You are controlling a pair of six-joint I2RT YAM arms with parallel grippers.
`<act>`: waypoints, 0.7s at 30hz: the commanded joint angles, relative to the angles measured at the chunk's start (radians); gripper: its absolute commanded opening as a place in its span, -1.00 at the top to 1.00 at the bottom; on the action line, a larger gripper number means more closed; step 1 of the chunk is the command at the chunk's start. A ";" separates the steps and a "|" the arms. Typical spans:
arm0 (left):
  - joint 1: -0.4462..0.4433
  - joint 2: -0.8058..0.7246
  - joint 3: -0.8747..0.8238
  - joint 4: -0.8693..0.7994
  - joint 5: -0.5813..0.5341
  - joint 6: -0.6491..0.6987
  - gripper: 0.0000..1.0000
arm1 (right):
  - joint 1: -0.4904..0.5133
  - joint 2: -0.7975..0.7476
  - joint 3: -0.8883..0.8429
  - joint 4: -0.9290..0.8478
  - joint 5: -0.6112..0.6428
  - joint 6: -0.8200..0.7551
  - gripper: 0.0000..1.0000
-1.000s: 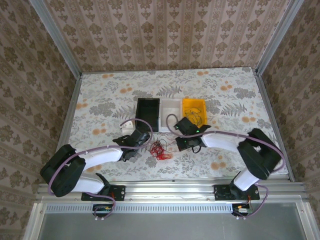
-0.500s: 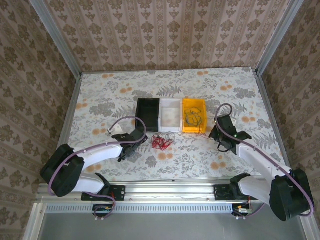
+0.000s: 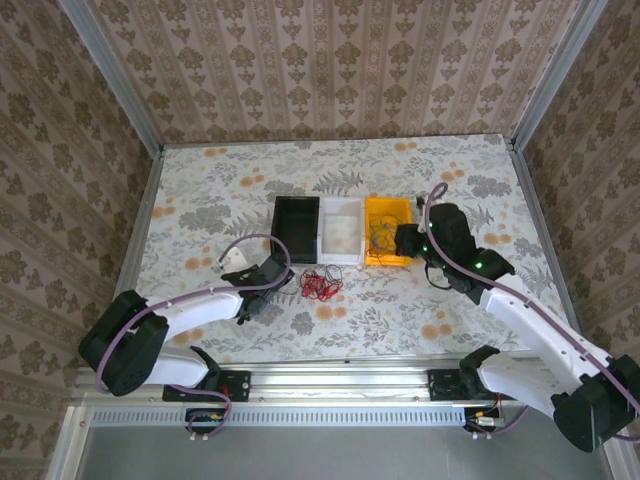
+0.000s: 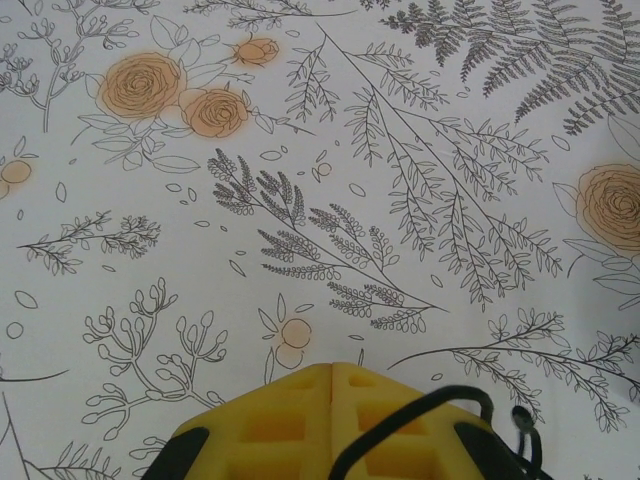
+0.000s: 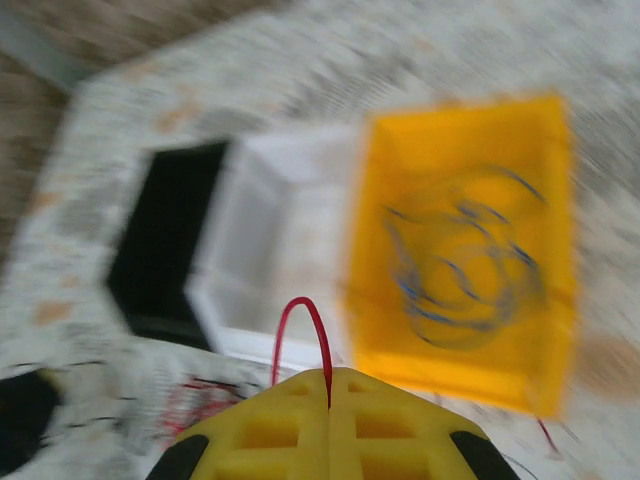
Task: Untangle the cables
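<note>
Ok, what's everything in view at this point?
table: one, floral, under everything
black bin: one, black, left of the row
white bin: one, white, middle
yellow bin: one, yellow, right end
red bunch: one, red, on table before the bins
blue bunch: one, blue and dark, in yellow bin
red wire: one, red, pinched by right gripper
left gripper: one, yellow fingers, shut, over table
right gripper: one, yellow fingers, shut, near yellow bin

We saw the right wrist view smeared by motion: the yellow bin at 3 o'clock and its cables were blurred; the right hand was cropped at 6 o'clock.
</note>
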 commanded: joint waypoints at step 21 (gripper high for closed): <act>0.005 -0.007 0.009 -0.001 0.002 0.040 1.00 | 0.032 0.522 0.403 0.017 -0.001 -0.162 1.00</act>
